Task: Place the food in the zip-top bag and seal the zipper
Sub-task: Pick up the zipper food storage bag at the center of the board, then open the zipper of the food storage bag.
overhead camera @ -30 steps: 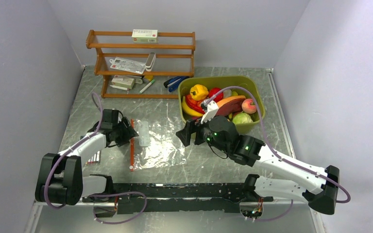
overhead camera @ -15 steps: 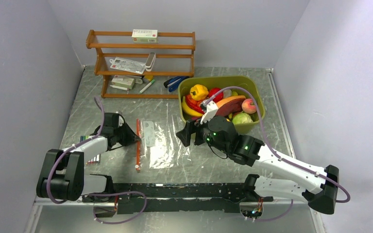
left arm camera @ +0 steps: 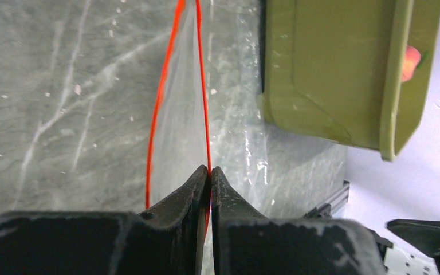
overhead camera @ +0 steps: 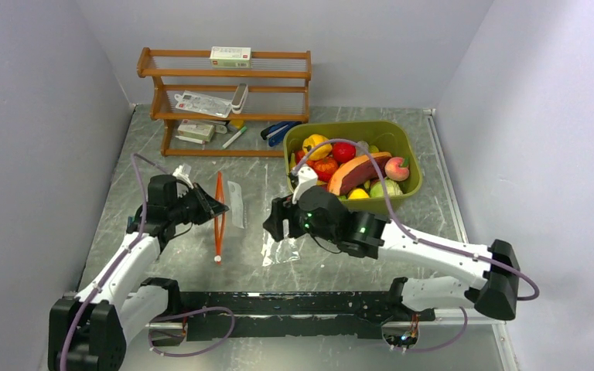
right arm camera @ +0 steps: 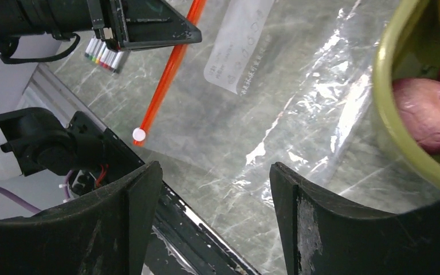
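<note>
1. we see the zip-top bag (overhead camera: 251, 232) lying near the middle of the table (overhead camera: 433, 185), its mouth at its 9 o'clock end and lifted
2. the zipper (overhead camera: 218, 220) gapes apart, and our left gripper (left arm camera: 210, 172) is pressed together, pinching one lip of it
3. our right gripper (right arm camera: 213, 169) hovers over the bag's 3 o'clock end, jaws spread, holding nothing
4. the food (overhead camera: 340, 166) sits in the green tub (overhead camera: 402, 139) at 1 o'clock from the bag

Robot lab booth.
Plain walls (overhead camera: 39, 93) boxed a table (overhead camera: 433, 154); a rack (overhead camera: 224, 75) stood beyond the left gripper (overhead camera: 218, 207), a tub (overhead camera: 356, 124) of toy food (overhead camera: 317, 144) beyond the right gripper (overhead camera: 276, 226).
</note>
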`<action>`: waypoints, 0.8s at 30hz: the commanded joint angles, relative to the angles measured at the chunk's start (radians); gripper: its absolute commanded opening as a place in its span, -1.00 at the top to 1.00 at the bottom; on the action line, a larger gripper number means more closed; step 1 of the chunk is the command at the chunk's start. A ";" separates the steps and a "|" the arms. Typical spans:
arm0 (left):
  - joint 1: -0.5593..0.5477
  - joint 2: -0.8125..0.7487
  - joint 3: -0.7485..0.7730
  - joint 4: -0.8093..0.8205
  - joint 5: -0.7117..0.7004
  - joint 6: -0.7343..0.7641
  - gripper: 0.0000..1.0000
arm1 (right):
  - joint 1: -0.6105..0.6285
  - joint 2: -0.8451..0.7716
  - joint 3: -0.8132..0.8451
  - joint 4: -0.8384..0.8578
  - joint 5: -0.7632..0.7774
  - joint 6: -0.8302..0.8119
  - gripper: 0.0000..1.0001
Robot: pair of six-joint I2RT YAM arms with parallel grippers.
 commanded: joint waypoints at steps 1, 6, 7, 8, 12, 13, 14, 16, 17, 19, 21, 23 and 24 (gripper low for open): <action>0.004 -0.042 0.017 -0.028 0.107 -0.055 0.86 | 0.061 0.077 0.062 0.020 0.051 0.036 -0.37; 0.004 -0.121 -0.003 0.040 0.147 -0.177 0.86 | 0.142 0.200 0.161 -0.013 0.197 0.156 -0.33; 0.004 -0.129 0.002 0.040 0.146 -0.187 0.86 | 0.156 0.222 0.171 -0.010 0.231 0.177 -0.33; 0.004 -0.132 0.009 0.039 0.147 -0.196 0.86 | 0.165 0.242 0.174 0.002 0.253 0.196 -0.33; 0.005 -0.119 0.025 0.041 0.159 -0.211 0.86 | 0.173 0.318 0.178 0.070 0.253 0.276 -0.32; 0.003 -0.113 0.028 0.043 0.163 -0.212 0.86 | 0.173 0.337 0.185 0.081 0.252 0.295 -0.32; 0.003 -0.112 0.027 0.044 0.166 -0.219 0.86 | 0.173 0.353 0.194 0.091 0.248 0.303 -0.31; 0.003 -0.119 0.015 0.065 0.173 -0.244 0.86 | 0.174 0.384 0.219 0.117 0.243 0.296 -0.30; 0.003 -0.127 0.008 0.080 0.176 -0.257 0.86 | 0.174 0.399 0.229 0.127 0.250 0.292 -0.29; 0.003 -0.137 0.003 0.095 0.177 -0.277 0.86 | 0.175 0.431 0.249 0.121 0.288 0.304 -0.24; 0.003 -0.139 0.009 0.092 0.177 -0.279 0.86 | 0.174 0.457 0.264 0.114 0.314 0.321 -0.22; 0.003 -0.133 0.020 0.086 0.178 -0.276 0.86 | 0.174 0.485 0.274 0.129 0.308 0.318 -0.21; 0.003 -0.133 0.024 0.083 0.178 -0.275 0.86 | 0.174 0.495 0.279 0.137 0.303 0.311 -0.21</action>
